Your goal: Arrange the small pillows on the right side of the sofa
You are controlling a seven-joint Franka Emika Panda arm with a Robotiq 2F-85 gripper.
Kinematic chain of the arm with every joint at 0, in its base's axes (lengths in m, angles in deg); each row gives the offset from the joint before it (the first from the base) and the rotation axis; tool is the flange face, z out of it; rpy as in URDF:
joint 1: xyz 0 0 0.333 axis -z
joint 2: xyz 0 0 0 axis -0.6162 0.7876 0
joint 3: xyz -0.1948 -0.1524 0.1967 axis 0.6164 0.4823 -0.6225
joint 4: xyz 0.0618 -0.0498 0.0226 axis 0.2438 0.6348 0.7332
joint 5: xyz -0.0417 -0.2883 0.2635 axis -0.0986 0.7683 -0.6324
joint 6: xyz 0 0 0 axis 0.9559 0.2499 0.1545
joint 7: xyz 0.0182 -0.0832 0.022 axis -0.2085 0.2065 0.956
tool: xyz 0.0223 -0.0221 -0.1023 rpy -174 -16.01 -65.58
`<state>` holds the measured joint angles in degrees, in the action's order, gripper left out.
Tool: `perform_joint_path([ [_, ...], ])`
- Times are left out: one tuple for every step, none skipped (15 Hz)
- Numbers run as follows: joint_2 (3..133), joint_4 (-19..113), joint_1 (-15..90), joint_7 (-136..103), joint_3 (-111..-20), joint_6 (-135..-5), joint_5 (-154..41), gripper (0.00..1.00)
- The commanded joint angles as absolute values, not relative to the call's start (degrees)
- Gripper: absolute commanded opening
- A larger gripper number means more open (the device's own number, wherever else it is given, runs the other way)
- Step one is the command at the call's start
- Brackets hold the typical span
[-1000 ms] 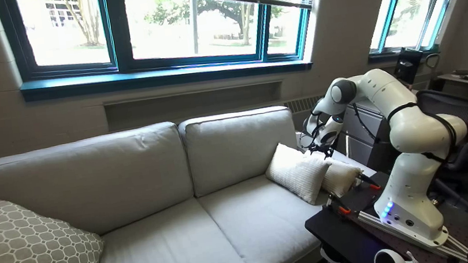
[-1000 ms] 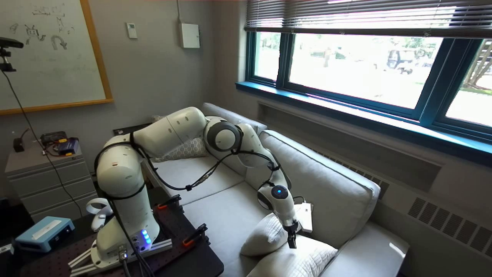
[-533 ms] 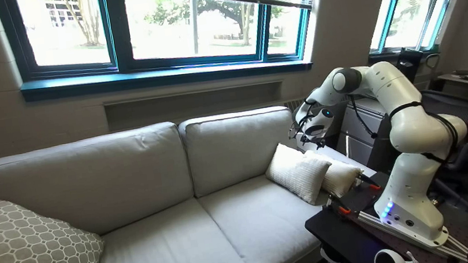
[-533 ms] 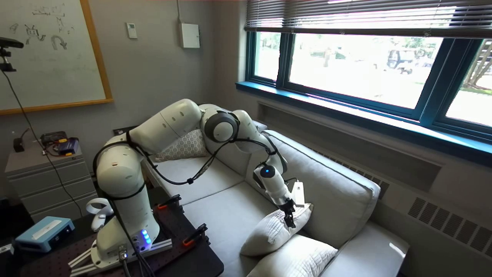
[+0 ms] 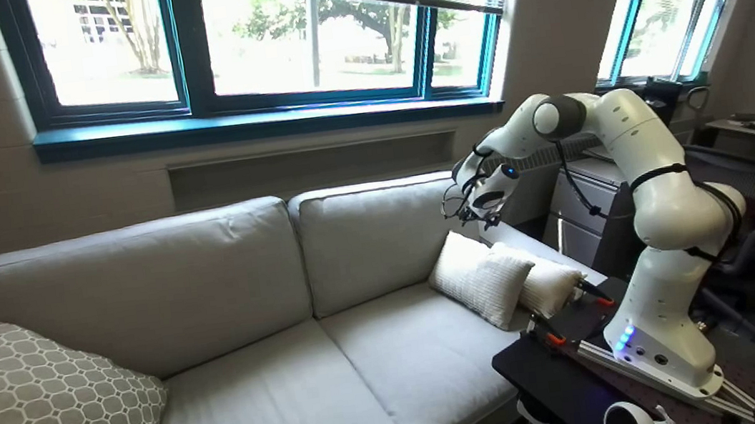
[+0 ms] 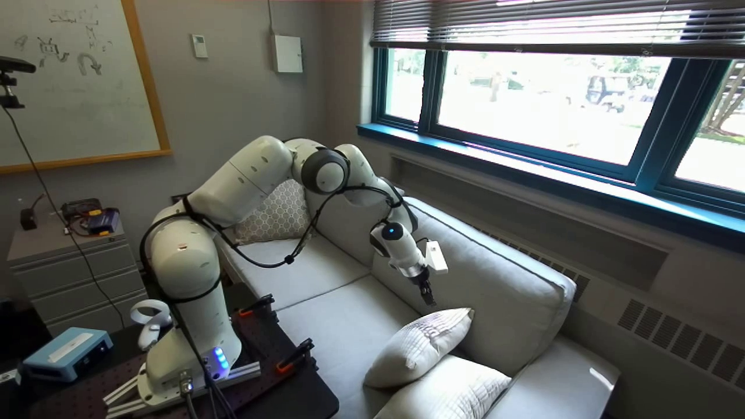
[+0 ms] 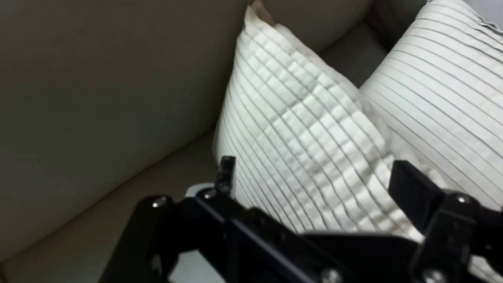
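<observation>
Two small white pillows lean against each other at the sofa's end beside the robot. The inner pillow (image 5: 480, 282) rests by the back cushion and also shows in an exterior view (image 6: 416, 349) and the wrist view (image 7: 298, 114). The outer pillow (image 5: 551, 286) lies between it and the padded arm, also in an exterior view (image 6: 451, 391) and the wrist view (image 7: 444, 82). The sofa (image 5: 250, 408) shows in both exterior views (image 6: 343, 314). My gripper (image 5: 490, 222) is open and empty, above the inner pillow and apart from it (image 6: 429, 298); its fingers stand wide in the wrist view (image 7: 314, 177).
A larger lattice-patterned cushion (image 5: 50, 418) sits at the sofa's far end (image 6: 276, 218). The robot's black table (image 5: 537, 365) with orange-tipped clamps (image 6: 297, 356) stands against the sofa front. The back cushion (image 6: 495, 279) rises close beside the gripper.
My gripper has risen from between the two pillows and moved back over the inner pillow, towards the sofa's middle. Both pillows have stayed in place.
</observation>
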<state>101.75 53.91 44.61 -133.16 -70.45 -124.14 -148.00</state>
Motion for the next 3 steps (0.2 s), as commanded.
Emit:
perform_joint_path([
  [99.0, 58.5, 42.2, -127.6, -71.0, -118.9, -146.9, 1.0],
  [99.2, 59.0, 41.4, -126.1, -70.9, -117.6, -146.4, 1.0],
  [99.8, 59.3, 40.7, -124.9, -70.9, -116.1, -145.7, 1.0],
])
